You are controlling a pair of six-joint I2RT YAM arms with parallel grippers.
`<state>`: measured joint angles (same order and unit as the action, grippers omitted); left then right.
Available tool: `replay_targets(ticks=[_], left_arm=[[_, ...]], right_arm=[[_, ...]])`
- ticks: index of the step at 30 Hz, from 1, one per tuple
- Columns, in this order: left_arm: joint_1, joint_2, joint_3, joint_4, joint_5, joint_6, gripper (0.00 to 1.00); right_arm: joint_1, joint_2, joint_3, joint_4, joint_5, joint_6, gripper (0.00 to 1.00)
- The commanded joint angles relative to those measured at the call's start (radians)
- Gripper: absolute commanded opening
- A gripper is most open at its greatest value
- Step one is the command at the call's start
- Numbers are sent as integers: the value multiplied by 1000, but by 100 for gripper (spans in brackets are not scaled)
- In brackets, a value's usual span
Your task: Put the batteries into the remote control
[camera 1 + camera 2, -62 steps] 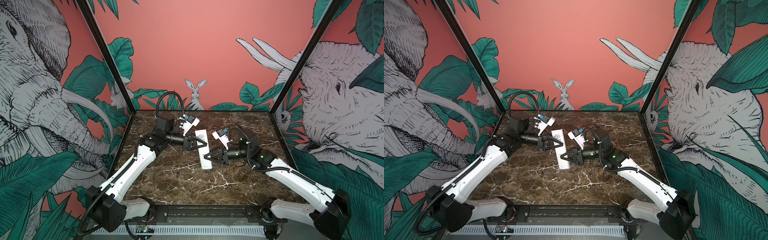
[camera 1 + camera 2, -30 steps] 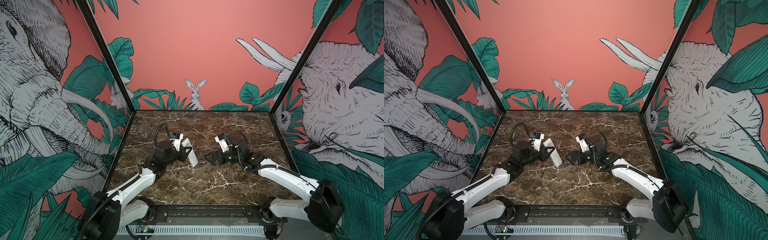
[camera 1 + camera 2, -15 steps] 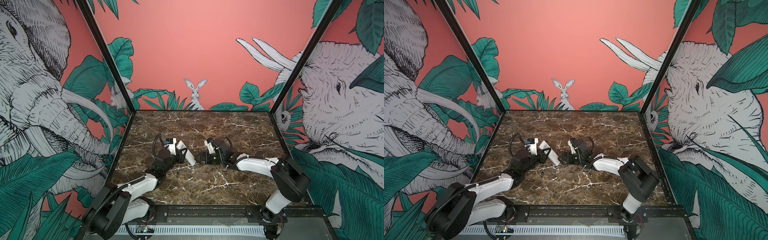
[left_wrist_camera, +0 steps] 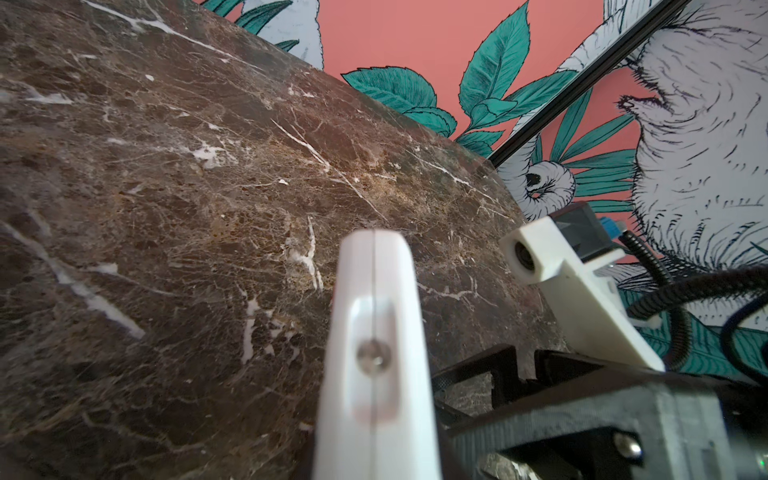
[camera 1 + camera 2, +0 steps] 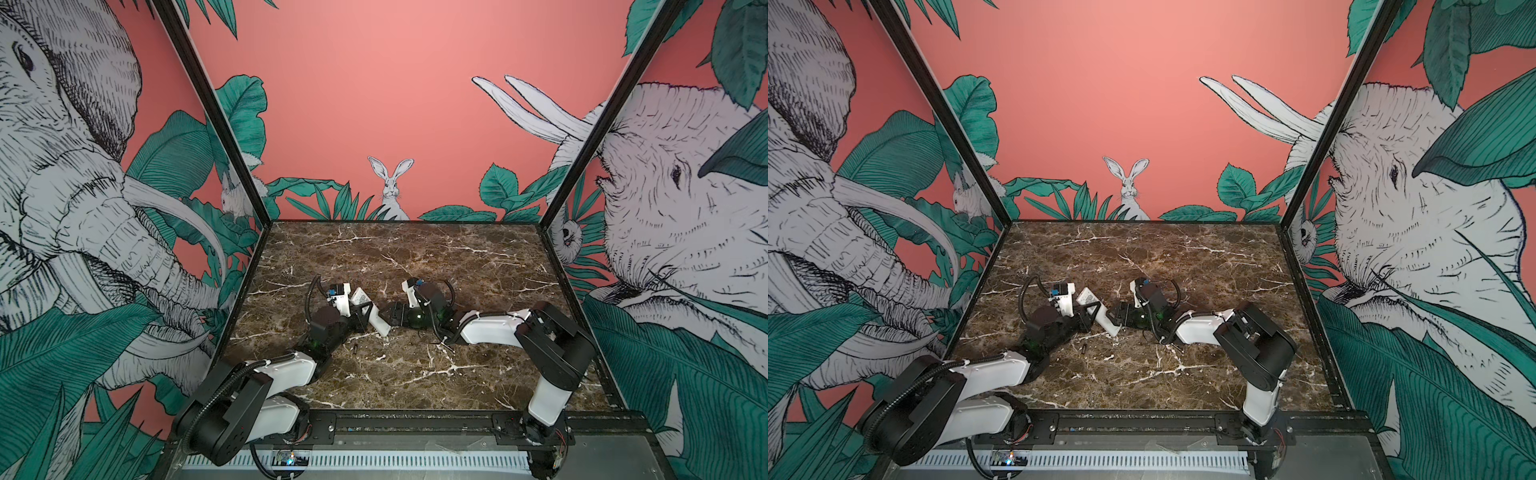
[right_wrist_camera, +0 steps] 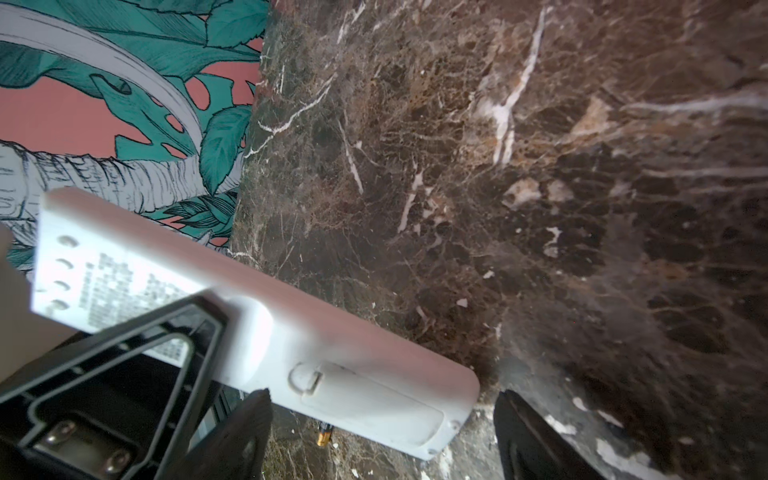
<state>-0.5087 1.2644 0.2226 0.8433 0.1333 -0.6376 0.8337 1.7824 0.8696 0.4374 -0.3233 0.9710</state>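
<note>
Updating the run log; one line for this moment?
left gripper shut on remote control | right gripper open near its free end | battery on table

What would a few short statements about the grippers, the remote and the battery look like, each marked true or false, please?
1. The left gripper is shut on the remote control. True.
2. The right gripper grips a battery. False: it is open, jaws either side of the remote's end.
3. A battery lies on the table. True.
4. The remote lies flat on the table. False: it is held tilted.
5. The remote's battery cover is off. False: the cover looks closed.
</note>
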Motion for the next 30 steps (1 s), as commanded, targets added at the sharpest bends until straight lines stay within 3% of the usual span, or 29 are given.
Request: replay_targets(ticks=[1,15,30], left_arm=[[3,19,-24,80,-25,-10,0],[2,45,-52,108,-39,-10,0],[2,46,-62,103,-49,-7,0]], right_arm=[[7,28,-8,75,33,58,84],[16,108,-4,161,61,117,81],[19,170,5,298,-1,193,81]])
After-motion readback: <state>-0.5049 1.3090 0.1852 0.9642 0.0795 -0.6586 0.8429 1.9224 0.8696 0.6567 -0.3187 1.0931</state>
